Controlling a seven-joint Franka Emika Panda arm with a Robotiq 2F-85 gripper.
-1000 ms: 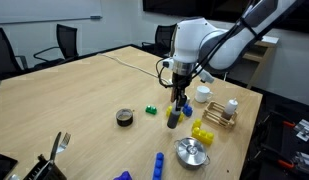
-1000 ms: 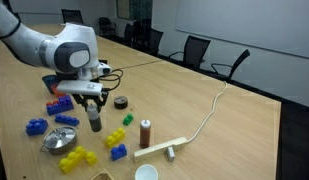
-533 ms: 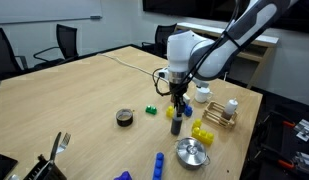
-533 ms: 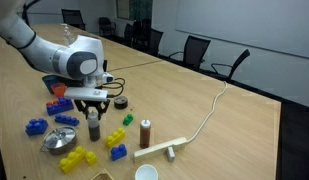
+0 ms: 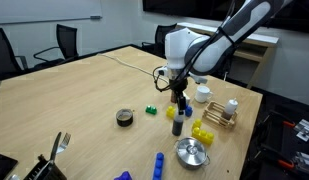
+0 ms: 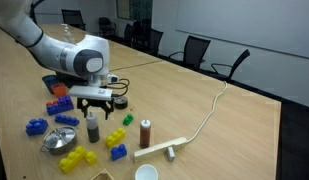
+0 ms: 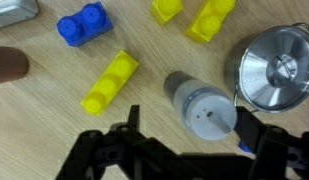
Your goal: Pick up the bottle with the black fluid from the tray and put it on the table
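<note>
The bottle with the black fluid point(image 5: 175, 123) point(image 6: 92, 127) stands upright on the table point(image 5: 74, 95) point(image 6: 204, 120), dark-bodied with a pale cap. From the wrist view I look down on its cap point(image 7: 201, 108). My gripper point(image 5: 178, 102) point(image 6: 94, 101) point(image 7: 189, 120) hangs right over it, open, a finger on each side of the cap; the left finger stands clearly apart from it. The tray point(image 5: 222, 116) point(image 6: 159, 150) lies a short way off and holds a brown bottle with a white top point(image 5: 232, 105) point(image 6: 145, 132).
A steel pot point(image 5: 190, 152) point(image 6: 62, 140) point(image 7: 279, 70) sits close beside the bottle. Yellow blocks point(image 7: 111, 80) point(image 5: 202, 131) and blue blocks point(image 7: 84, 22) point(image 6: 35, 126) lie around it. Also nearby are a black round tin point(image 5: 124, 118), a green block point(image 5: 151, 110) and a white cup point(image 5: 202, 93).
The gripper carried the bottle a little sideways and down until it stood on the table, then the jaws opened and let it go.
</note>
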